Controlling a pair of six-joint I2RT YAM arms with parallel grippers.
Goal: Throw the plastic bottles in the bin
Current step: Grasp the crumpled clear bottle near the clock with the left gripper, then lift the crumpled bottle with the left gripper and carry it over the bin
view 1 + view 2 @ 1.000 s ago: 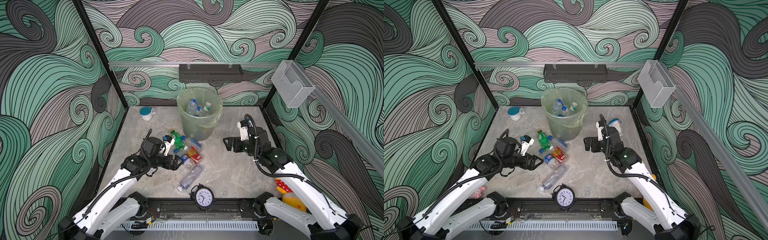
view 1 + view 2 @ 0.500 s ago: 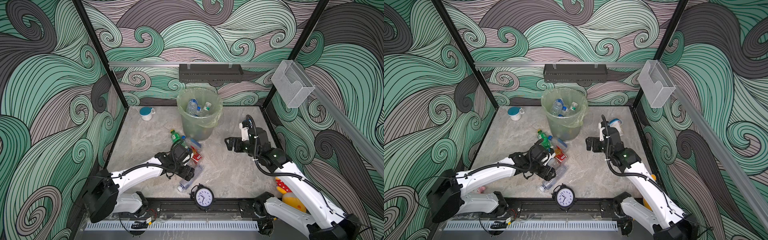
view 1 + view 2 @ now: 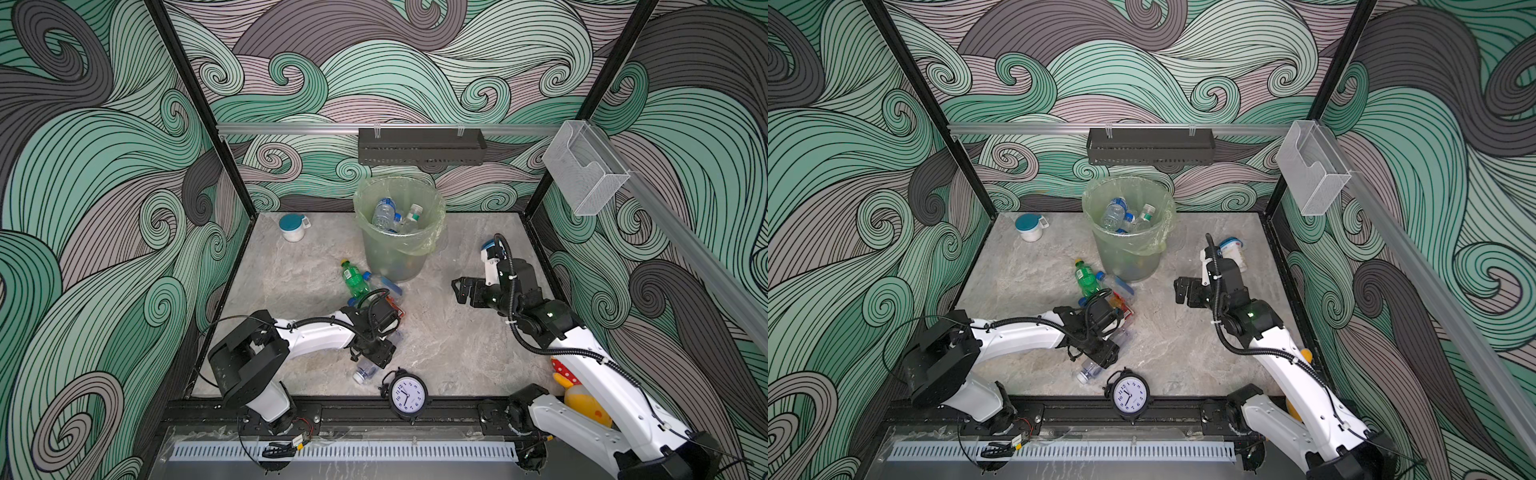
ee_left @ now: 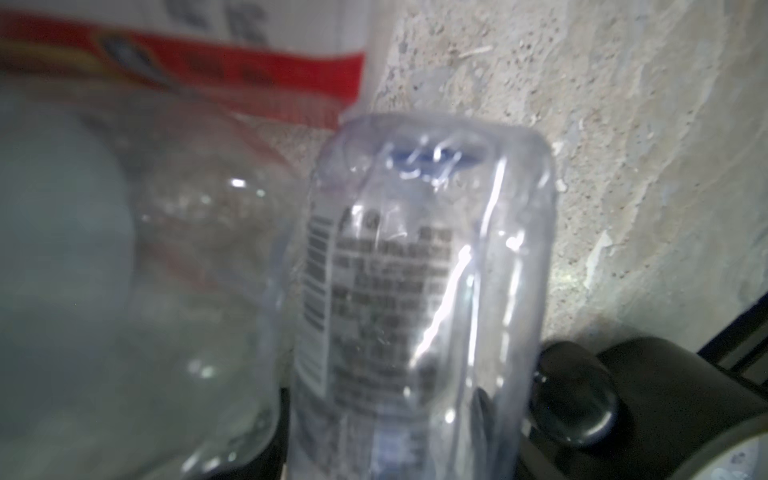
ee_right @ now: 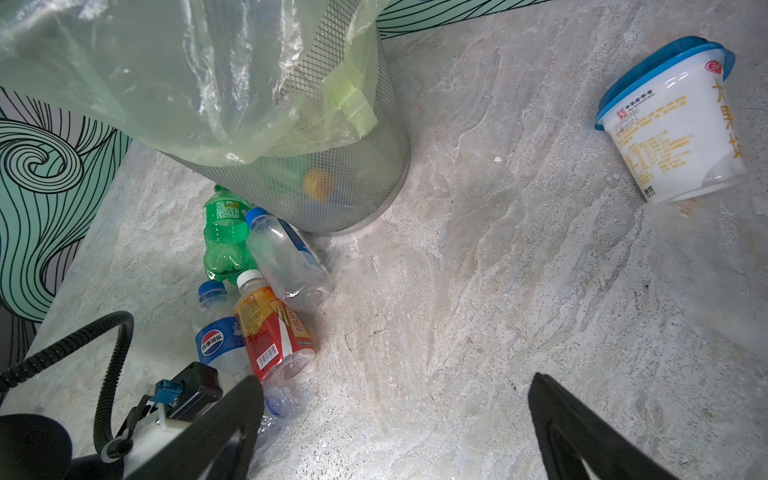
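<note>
Down low, left hand (image 3: 375,356) astride crinkled clear bottle (image 4: 419,270) — grip unclear, right hand (image 5: 394,379) wide open, empty.

Both arms share 1 build: the left arm (image 3: 316,332) and right arm (image 3: 590,357) have glossy white shells between matte black joint housings. A black ribbed cable (image 3: 316,321) runs along each, and white ties (image 3: 514,276) bind it on the right. A small green light (image 3: 1250,314) glows on the right arm's black elbow. The left wrist carries a blue plug (image 5: 166,392) above a white bracket. The right pincer (image 5: 395,379) has 2 black tapered fingers (image 5: 582,436). Each base (image 3: 245,365) is a black joint housing.
</note>
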